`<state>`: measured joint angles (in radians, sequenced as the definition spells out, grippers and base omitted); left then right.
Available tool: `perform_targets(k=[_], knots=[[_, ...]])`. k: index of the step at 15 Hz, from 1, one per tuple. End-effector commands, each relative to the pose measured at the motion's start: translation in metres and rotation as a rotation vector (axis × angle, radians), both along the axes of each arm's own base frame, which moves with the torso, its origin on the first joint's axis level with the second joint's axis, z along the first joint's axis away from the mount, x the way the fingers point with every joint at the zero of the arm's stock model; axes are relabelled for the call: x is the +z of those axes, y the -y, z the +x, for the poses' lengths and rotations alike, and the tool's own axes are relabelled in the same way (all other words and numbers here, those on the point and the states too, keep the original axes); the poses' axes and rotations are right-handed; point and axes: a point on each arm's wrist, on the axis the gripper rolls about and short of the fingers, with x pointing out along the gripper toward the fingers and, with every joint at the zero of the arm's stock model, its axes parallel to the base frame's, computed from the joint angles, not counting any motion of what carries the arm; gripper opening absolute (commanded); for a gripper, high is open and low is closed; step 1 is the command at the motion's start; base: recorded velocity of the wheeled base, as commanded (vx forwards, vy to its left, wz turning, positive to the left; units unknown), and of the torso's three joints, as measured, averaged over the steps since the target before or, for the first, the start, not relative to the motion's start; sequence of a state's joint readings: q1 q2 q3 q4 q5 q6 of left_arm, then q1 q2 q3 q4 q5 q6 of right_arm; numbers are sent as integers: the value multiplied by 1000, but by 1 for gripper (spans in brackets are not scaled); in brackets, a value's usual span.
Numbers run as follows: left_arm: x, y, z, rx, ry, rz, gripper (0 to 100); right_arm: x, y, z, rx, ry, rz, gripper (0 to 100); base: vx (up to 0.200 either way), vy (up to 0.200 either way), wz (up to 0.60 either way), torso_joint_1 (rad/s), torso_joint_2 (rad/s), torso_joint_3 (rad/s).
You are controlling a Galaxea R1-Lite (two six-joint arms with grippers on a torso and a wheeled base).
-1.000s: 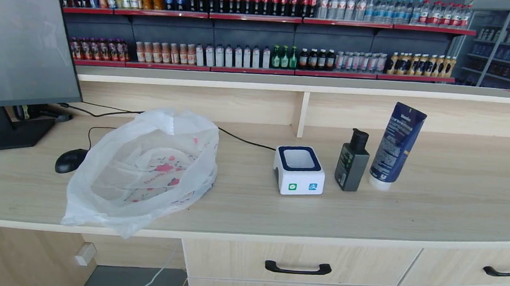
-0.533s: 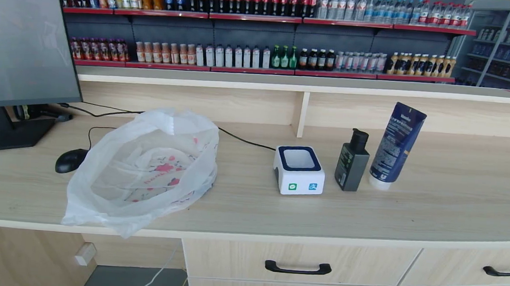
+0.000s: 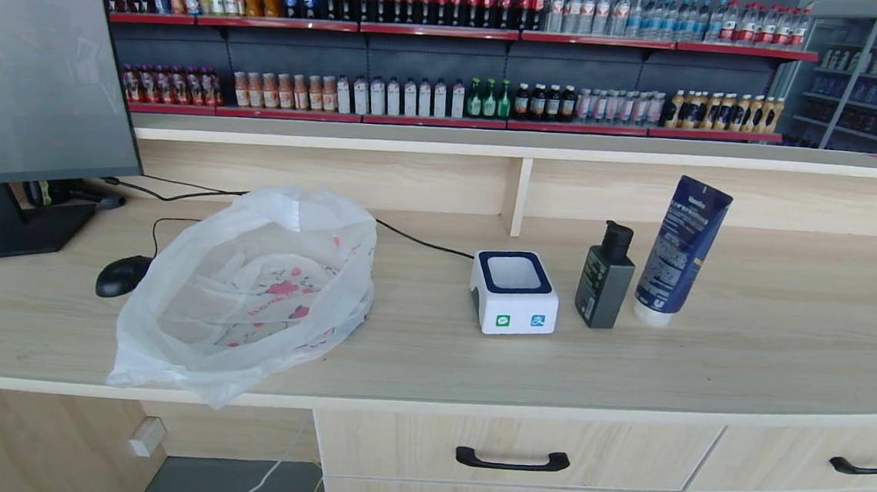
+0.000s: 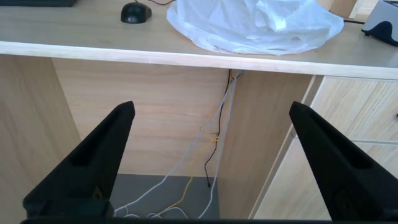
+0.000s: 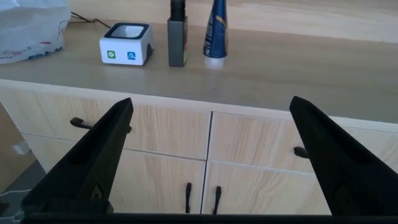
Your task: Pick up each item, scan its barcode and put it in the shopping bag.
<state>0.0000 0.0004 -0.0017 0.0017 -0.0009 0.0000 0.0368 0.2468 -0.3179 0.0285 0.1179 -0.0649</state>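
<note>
Two items: the dark pump bottle and the blue tube stand upright just beside each other on the right half of the tabletop, nearer its back edge than its front.
Scanner: the white scanner box sits near the middle of the tabletop, just left of the pump bottle, with its window facing up.
Shopping bag: the shopping bag lies slumped and open on the left half, its plastic reaching the front edge; I can make out no item inside.
Left gripper: my left gripper is spread wide and holds nothing. It hangs below the front edge, under the bag.
Right gripper: my right gripper is also spread and empty. It sits low before the drawers, facing the two items.
Step in hand: the very start, as I judge it; the first pick is not yet begun.
Next move: I should lift my right gripper above the front edge and take the pump bottle, the item nearest the scanner. I would grip its body below the pump, coming in from the front so I do not tip the tube. Then I turn its barcode to the scanner window.
Elsewhere: a mouse and a monitor sit towards the back left corner.
</note>
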Motion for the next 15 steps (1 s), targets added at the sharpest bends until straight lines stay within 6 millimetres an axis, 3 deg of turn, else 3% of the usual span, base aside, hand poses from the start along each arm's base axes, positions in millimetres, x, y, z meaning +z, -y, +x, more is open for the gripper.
perform_targets(k=[1,3,7,11,15], knots=[[0,0,0,1,0,0,100,34,-2,35,63,-120,-13,100,0,0,0,0,0,0],[0,0,0,1,0,0,100,53,-6,61,91,-177,-51,100,0,0,0,0,0,0],[0,0,0,-1,0,0,100,66,-18,123,156,-279,-68,100,0,0,0,0,0,0],[0,0,0,-1,0,0,100,62,-29,182,164,-240,-86,100,0,0,0,0,0,0],[0,0,0,-1,0,0,100,69,-44,206,204,-30,-93,100,0,0,0,0,0,0]])
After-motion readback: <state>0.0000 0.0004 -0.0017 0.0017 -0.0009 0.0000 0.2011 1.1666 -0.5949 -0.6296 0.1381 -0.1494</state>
